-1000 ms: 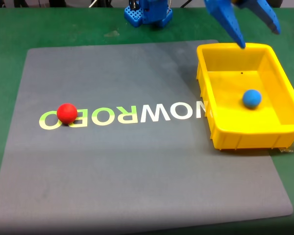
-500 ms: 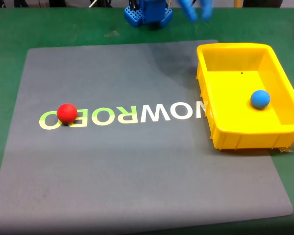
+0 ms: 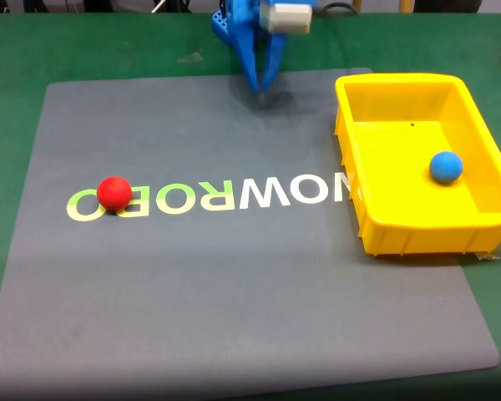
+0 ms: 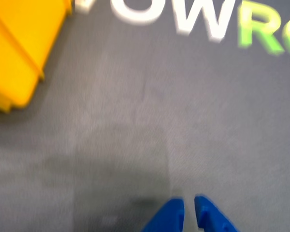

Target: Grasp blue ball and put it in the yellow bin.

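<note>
**Ball in bin, gripper apart from it**

The blue ball (image 3: pixel 446 166), a matte sphere, rests inside the yellow bin (image 3: pixel 355 159), well apart from the gripper (image 3: pixel 259 83). Gripper jaws stand nearly together, holding nothing, above the grey mat (image 3: pixel 234 276). The bin is glossy plastic with sloped walls.

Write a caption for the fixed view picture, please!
Small blue ball resting inside the yellow plastic bin, red ball on the grey mat.

Surroundings: green table covering (image 3: pixel 83 50), overlaid by a grey mat (image 3: pixel 234 284) bearing white and pale-green lettering (image 3: pixel 225 195); lighting was even, shadows soft.
</note>
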